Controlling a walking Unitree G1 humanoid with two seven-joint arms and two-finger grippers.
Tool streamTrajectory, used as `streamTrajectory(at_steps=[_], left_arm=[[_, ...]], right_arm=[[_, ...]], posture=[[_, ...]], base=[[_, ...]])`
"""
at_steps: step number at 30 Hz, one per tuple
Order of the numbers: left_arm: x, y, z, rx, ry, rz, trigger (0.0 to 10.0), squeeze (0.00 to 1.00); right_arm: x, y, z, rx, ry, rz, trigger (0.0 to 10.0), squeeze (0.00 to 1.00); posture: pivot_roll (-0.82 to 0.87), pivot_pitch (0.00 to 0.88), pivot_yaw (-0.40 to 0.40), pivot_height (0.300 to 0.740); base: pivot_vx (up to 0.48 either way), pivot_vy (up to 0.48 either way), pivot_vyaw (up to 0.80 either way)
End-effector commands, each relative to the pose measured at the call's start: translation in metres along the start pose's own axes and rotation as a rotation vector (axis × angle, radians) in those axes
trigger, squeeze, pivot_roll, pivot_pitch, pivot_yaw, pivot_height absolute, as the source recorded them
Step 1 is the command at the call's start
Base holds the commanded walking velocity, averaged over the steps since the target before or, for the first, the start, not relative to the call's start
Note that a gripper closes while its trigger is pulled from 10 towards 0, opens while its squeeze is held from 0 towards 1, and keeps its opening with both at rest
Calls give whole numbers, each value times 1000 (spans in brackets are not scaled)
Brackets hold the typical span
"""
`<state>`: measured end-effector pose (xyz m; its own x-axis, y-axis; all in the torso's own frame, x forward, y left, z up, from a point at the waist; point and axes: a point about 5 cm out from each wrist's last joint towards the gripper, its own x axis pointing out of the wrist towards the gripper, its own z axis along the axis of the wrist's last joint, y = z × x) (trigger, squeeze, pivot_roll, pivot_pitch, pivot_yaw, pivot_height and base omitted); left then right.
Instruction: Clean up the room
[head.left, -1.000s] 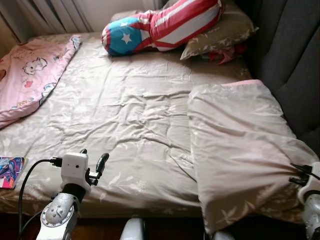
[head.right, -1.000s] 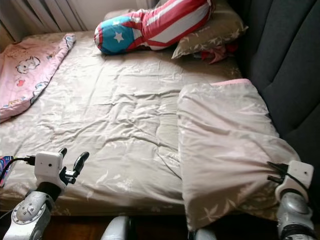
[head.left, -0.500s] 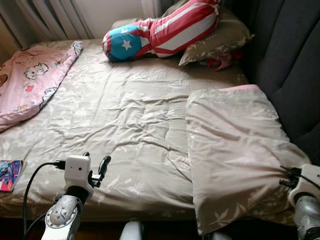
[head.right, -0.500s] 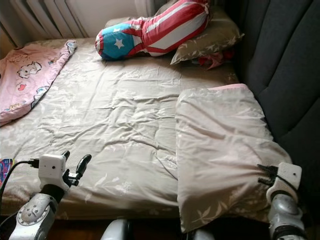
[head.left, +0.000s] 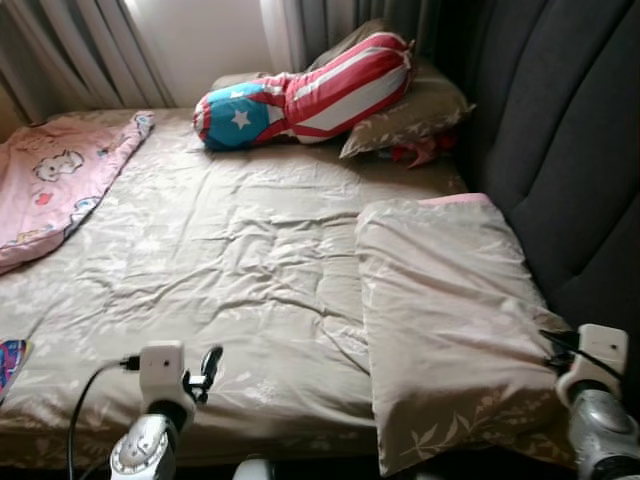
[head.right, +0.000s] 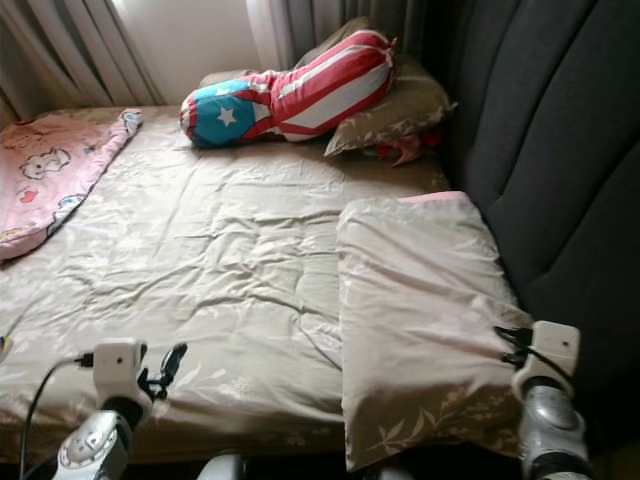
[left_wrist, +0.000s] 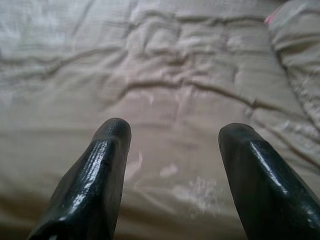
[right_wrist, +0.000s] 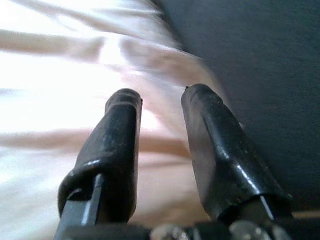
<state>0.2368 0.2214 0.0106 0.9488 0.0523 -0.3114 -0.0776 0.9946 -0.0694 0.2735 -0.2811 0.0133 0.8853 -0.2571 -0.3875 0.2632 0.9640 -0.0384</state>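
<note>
Work surface: a bed (head.left: 230, 250) covered by a wrinkled beige sheet with a pale leaf print, taking up most of my forward field. A dark padded headboard (head.left: 560, 150) runs along my right side. Grey curtains (head.left: 70, 50) hang at the far end, with a pale strip of wall between them.

Items on the bed:
- A folded beige quilt (head.left: 450, 320), same leaf print, pink edge at its far end, lies against the headboard on my right and overhangs the near edge of the mattress.
- A pink blanket (head.left: 55, 185) with cartoon figures lies at the far left.
- A long cushion (head.left: 300, 95) in red and white stripes with a blue end and white star lies across the far end, resting partly on a beige pillow (head.left: 410, 110).
- A small red item (head.left: 420, 150) sits just below that pillow; I cannot identify it.
- A colourful flat item (head.left: 8, 358) at the left edge is mostly cut off.

My left gripper (left_wrist: 172, 137) is raised over the near edge of the sheet, fingers spread wide apart, nothing between them. A black cable (head.left: 85, 400) loops from its wrist camera.

My right gripper (right_wrist: 160, 107) is at the near right corner of the quilt, beside the headboard. Its fingers stand a little apart over the fabric; I cannot tell whether they pinch any of it
</note>
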Motion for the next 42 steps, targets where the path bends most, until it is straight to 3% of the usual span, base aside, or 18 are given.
streamTrajectory(at_steps=[1, 5, 6, 10, 14, 20, 24, 26, 28, 31, 36, 37, 42], left_arm=[[0, 4, -8, -11, 27, 27, 10000, 0], [-1, 4, -33, -33, 126, 47, 10000, 0], [-1, 4, -33, -33, 126, 47, 10000, 0], [-2, -2, -51, -22, 219, 29, 10000, 0], [1, -6, -55, -12, 248, 17, 10000, 0], [4, -10, -61, 9, 306, 10, 10000, 0], [-3, -11, -75, 33, 386, -2, 10000, 0], [-9, -10, -84, 78, 446, -22, 10000, 0], [-10, -10, -86, 91, 460, -27, 10000, 0], [-12, -9, -89, 91, 492, -7, 10000, 0], [-9, -8, -88, 88, 501, 5, 10000, 0], [-8, -9, -87, 97, 499, 1, 10000, 0], [-8, -9, -87, 113, 502, -5, 10000, 0]], right_arm=[[-3, 15, -10, 8, 16, 71, 10000, 0], [-17, 42, -47, 26, 137, 125, 10000, 0], [-17, 42, -47, 26, 137, 125, 10000, 0], [-36, 57, -82, 24, 262, 152, 10000, 0], [-45, 55, -97, 29, 320, 131, 10000, 0], [-54, 53, -112, 33, 399, 107, 10000, 0], [-60, 52, -121, 109, 438, 66, 10000, 0], [-66, 55, -129, 91, 483, 75, 10000, 0], [-68, 56, -131, 82, 492, 80, 10000, 0], [-72, 54, -137, 147, 515, 32, 10000, 0], [-80, 51, -145, 131, 553, 20, 10000, 0], [-79, 50, -144, 127, 553, 13, 10000, 1000], [-76, 50, -141, 120, 551, -10, 10000, 1000]], posture=[[19, 0, 8, 666], [14, 0, 0, 686], [14, 0, 0, 686], [4, 0, -5, 716], [7, 0, -11, 740], [-5, 0, -13, 740], [-36, 0, -11, 740], [-46, 0, -4, 740], [-48, 0, -2, 740], [-60, 0, 14, 740], [-81, 0, 31, 740], [-91, 0, 39, 740], [-103, 0, 42, 740]], base=[[0, 0, 0], [0, 0, 0], [0, 0, 0], [0, 0, 0], [0, 0, 0], [0, 0, 0], [0, 0, 0], [0, 0, 0], [0, 0, 0], [0, 0, 0], [0, 0, 0], [0, 0, 0], [0, 0, 0]])
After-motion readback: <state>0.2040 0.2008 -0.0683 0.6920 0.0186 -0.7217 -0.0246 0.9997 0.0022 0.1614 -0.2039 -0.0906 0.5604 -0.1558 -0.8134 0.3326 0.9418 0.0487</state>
